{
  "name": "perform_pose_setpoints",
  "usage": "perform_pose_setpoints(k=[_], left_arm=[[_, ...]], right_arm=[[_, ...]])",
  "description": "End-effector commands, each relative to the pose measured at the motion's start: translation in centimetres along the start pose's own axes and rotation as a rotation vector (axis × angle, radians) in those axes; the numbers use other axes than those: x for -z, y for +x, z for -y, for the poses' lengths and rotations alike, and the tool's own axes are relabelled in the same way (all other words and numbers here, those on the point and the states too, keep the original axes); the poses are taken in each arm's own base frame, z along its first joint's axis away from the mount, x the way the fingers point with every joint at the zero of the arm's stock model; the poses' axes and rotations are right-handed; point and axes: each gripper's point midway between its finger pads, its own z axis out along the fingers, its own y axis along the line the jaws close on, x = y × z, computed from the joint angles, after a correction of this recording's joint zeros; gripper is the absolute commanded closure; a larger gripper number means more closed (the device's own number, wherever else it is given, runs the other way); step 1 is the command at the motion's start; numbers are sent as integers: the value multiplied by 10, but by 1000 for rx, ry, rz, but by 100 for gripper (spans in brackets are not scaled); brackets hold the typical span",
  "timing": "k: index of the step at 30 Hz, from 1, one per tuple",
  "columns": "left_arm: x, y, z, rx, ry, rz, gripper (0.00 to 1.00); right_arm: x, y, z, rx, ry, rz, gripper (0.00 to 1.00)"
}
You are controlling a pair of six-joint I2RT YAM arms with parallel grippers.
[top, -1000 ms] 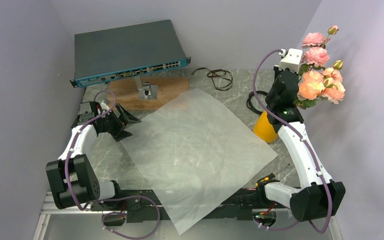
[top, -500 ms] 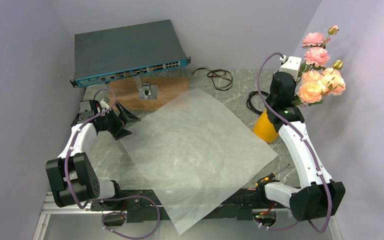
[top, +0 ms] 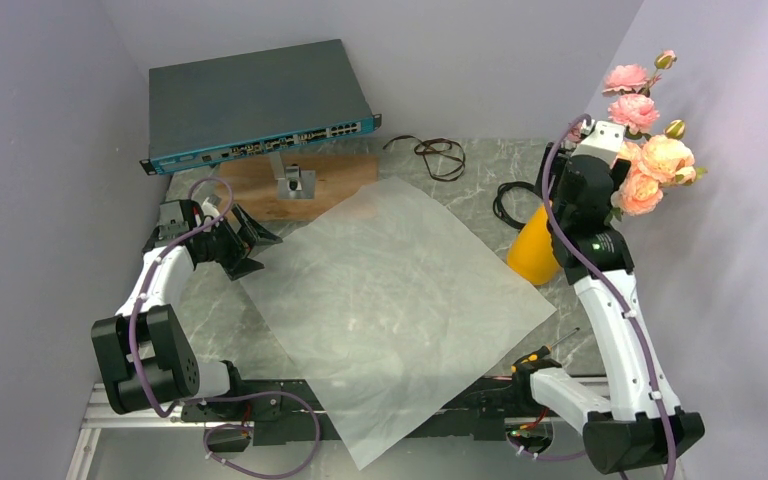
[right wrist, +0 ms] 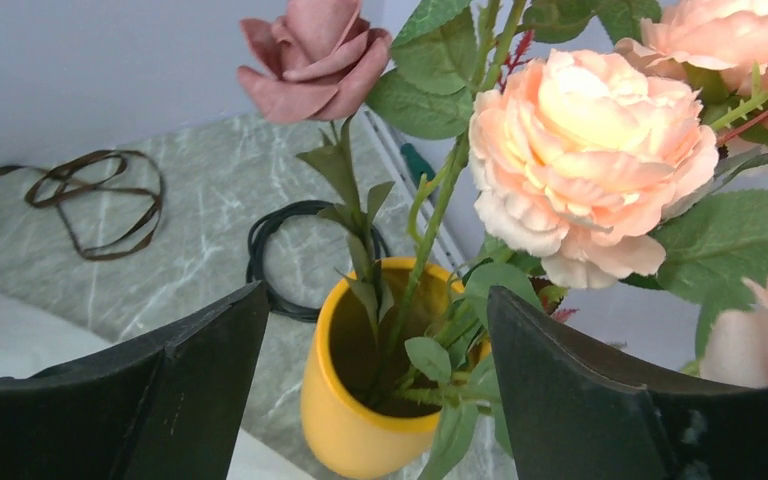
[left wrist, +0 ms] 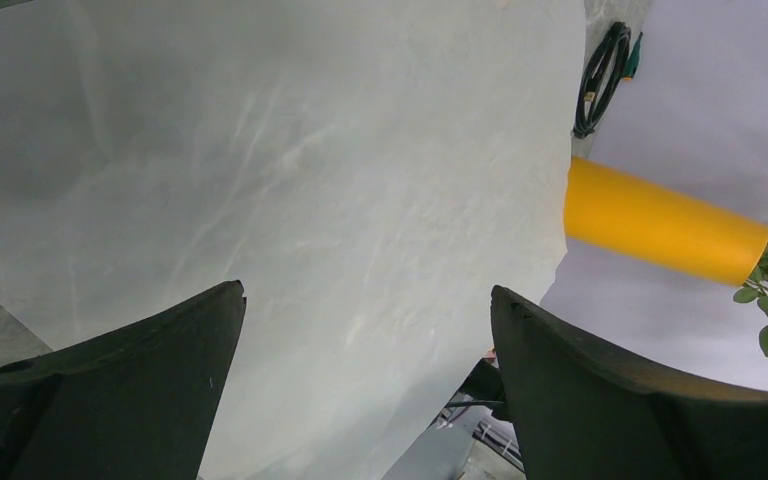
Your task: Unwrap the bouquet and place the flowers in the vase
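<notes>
Flowers [right wrist: 590, 170] are standing in the vase [right wrist: 360, 430] at frame right; right hand [right wrist: 377, 300] is gaping empty beside them; left hand [left wrist: 365, 295] is gaping empty.

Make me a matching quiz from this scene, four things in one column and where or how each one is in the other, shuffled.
1 vase
2 paper sheet
3 ribbon
4 network switch

A spread flat in the middle
B holding the flowers
C back left corner
D lying loose at the back, right of centre

Pairs: 1-B, 2-A, 3-D, 4-C
</notes>
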Motion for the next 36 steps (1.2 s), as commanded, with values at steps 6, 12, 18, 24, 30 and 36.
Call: perform_pose_setpoints(k=[6, 12, 18, 24, 30, 36], left_arm=[[12, -1, 17, -85, 31, 15, 1], [20, 4, 19, -139, 15, -3, 1], [32, 4, 22, -260, -14, -28, 0], [45, 7, 34, -349, -4, -33, 1], [61, 19, 51, -528, 14, -72, 0], [73, 30, 54, -763, -50, -143, 1]], right_arm=[[37, -12, -35, -25, -317, 24, 15], [62, 1, -67, 48, -570, 10, 9], [79, 13, -90, 89, -738, 2, 1], [88, 32, -107, 139, -867, -35, 0], [99, 54, -119, 195, -966, -72, 0], [116, 85, -132, 283, -1049, -114, 0]])
